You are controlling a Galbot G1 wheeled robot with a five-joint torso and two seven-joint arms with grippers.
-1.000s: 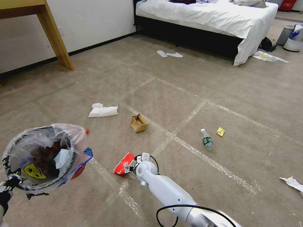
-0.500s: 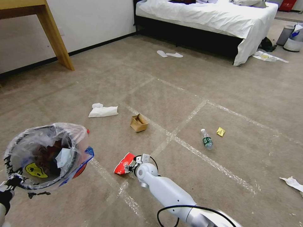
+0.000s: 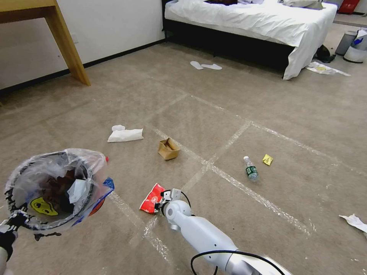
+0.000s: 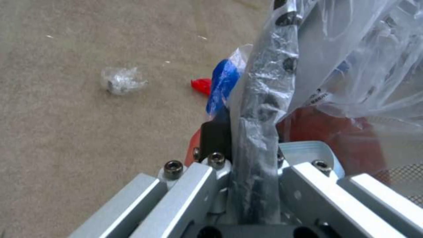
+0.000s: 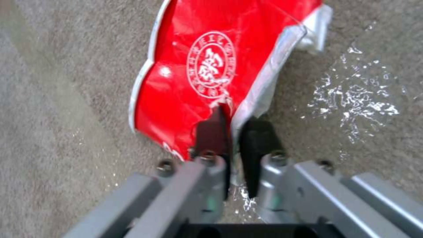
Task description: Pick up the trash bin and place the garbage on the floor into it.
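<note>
Jaws of the right gripper (image 5: 231, 132) pinch the red wrapper (image 3: 151, 198) beside the trash bin (image 3: 23, 223), whose rim the left gripper (image 4: 247, 165) clamps to hold it ready.

Beige carpet (image 3: 290, 114) spreads across the room, crossed by shiny tape lines (image 3: 244, 187). A white wall (image 3: 114, 26) with a dark skirting board runs along the left, a wooden table leg (image 3: 69, 46) planted before it. At the back stands a bed (image 3: 248, 19) under white sheets, white slippers (image 3: 205, 65) lying just before it, grey bins (image 3: 353, 46) beside it.
</note>
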